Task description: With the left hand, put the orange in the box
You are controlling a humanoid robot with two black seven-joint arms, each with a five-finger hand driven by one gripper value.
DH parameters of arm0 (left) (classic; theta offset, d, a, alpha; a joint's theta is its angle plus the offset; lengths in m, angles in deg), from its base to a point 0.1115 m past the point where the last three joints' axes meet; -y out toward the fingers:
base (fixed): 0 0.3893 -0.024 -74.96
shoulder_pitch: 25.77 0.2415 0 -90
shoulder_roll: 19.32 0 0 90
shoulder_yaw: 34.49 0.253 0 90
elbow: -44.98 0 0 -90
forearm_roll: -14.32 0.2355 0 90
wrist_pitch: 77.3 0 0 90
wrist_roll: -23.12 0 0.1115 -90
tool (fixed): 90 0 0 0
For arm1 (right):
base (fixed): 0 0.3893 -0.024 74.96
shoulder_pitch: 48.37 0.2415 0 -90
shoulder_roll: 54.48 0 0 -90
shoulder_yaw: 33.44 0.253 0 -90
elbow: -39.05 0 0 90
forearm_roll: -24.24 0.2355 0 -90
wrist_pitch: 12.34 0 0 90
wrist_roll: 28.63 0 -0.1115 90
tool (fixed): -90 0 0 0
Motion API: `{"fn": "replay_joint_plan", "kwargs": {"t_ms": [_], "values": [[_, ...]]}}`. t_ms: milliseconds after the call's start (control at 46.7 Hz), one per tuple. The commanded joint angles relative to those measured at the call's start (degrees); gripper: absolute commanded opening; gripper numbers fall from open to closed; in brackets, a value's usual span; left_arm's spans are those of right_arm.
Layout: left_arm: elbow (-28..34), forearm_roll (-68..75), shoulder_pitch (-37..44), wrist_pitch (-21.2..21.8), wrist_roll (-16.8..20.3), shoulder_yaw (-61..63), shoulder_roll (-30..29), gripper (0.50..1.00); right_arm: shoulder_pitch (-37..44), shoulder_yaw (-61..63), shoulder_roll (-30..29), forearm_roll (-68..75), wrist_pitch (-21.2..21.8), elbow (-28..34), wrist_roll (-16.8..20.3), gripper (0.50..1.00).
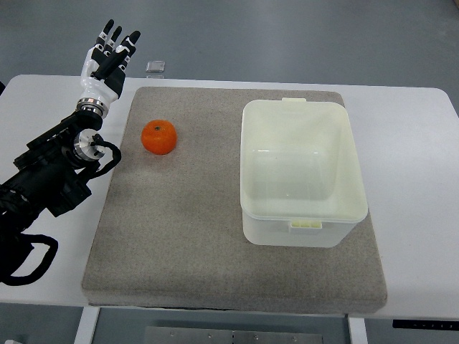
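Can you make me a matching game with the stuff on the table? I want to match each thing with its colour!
Things:
1. orange
2. box
3. mat
4. left hand

Colours:
A. grey-brown
B. white and black
C. bright orange
D. creamy white

Pairs: 1-C, 2-D, 3-A, 4-B

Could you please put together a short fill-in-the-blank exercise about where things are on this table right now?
1. The orange lies on the grey mat, to the ____ of the box in the picture.
2. The box holds ____.
3. The left hand has its fingers ____ and holds nothing.
4. The left hand is not yet ____ the orange.

Missing words: left; nothing; open; touching
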Motion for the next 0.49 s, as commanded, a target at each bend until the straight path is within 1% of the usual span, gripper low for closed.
{"fn": "replay_joint_plan", "kwargs": {"t_ms": [0,107,257,471], "values": [[0.0,0.09,-0.01,0.09,0.11,0.17,0.0,0.988,-0.02,0.0,0.0,0.0,0.0,0.0,0.0,0.926],[0.09,-0.35,-0.1,0.8,1.95,-0.09,0.17,0.984,-0.02,0.0,0.0,0.0,0.0,0.0,0.0,0.926],[-0.08,-0.44,0.08,0.01,1.87,-0.26,0.17,0.988,-0.02,0.0,0.0,0.0,0.0,0.0,0.0,0.926],[-1.14,-0.44,-0.01,0.36,1.86,-0.09,0.17,0.99,-0.02,0.0,0.0,0.0,0.0,0.0,0.0,0.926]]}}
